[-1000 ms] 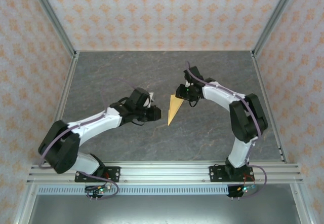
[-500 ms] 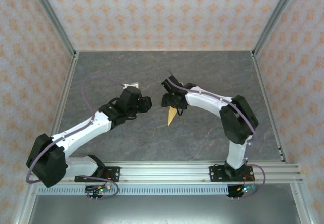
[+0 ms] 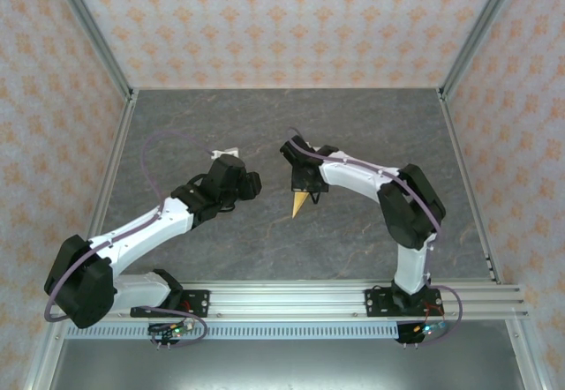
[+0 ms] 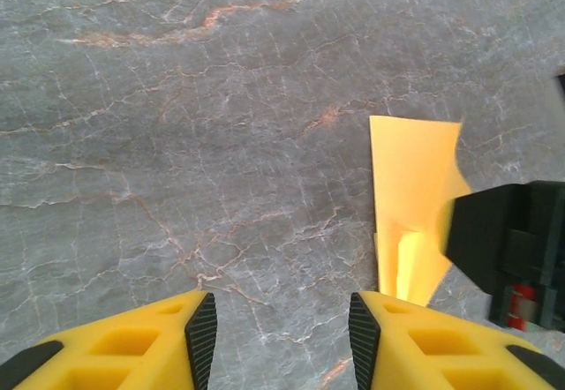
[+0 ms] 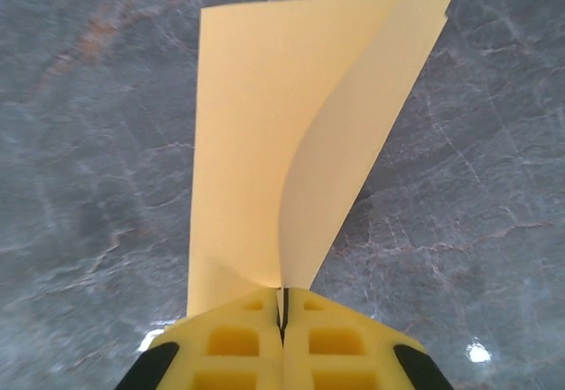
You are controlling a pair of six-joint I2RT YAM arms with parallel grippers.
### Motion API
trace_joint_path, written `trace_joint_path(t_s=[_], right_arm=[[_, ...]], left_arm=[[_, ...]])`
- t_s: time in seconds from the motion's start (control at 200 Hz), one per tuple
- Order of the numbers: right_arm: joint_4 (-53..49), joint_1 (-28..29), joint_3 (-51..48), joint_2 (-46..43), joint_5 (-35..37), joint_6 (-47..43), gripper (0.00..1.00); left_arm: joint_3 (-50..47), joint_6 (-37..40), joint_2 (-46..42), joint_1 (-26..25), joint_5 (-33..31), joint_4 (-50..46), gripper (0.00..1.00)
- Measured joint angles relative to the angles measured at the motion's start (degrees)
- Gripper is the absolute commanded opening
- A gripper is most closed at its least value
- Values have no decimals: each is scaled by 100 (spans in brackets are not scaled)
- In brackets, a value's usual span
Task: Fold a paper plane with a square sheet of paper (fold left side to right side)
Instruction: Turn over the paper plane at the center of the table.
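paper plane [image 5: 238,143]: thin yellow-orange paper, matt and smooth; one layer curls up off the other (a little light glows through it).
counter [image 4: 177,99]: grey stone-look surface with pale and rusty veins, smooth, a slight sheen with small glints.
left gripper [image 4: 281,333]: jaws of yellow moulded plastic, matt, with open pockets; pads [image 4: 201,333] black, finely ribbed, rubber-like.
right gripper [image 5: 282,319]: the same matt yellow plastic.
arm shells [image 3: 353,174]: white, glossy; joints black and matt.
rail [image 3: 291,297]: bare silvery metal, slotted profile.
walls [image 3: 282,19]: matt printed pattern.
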Motion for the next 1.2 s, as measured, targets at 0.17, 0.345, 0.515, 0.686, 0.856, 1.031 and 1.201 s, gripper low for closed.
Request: trace_joint_path(t_s=[0.17,0.345,0.515,0.686,0.856,1.031,1.201], right_arm=[[289,0,-345,-1047,-372,-195,0],[1307,-118,-1322,-2068,-1222,-271,0],[2940,-721,-2728,-1952,-2382,37,0],[3499,-1283,-3521,-1537,-2855,157,24],[3034,-1353,-3491,-2074,-2516,-225,45],[1991,-1204,-2868,-2507,-1932,-651,47],[1244,-586,-2267,-2463,-1670,-798,52]], left_arm=[[0,4,-177,0,-186,-111,48],[0,22,-417,0,-452,-251,50],[2,17,-643,0,-632,-328,53],[0,-4,-704,0,-656,-363,54],[2,-4,-730,0,-658,-376,55],[2,-4,-730,0,-656,-374,58],[-48,-9,-778,0,-651,-269,67]])
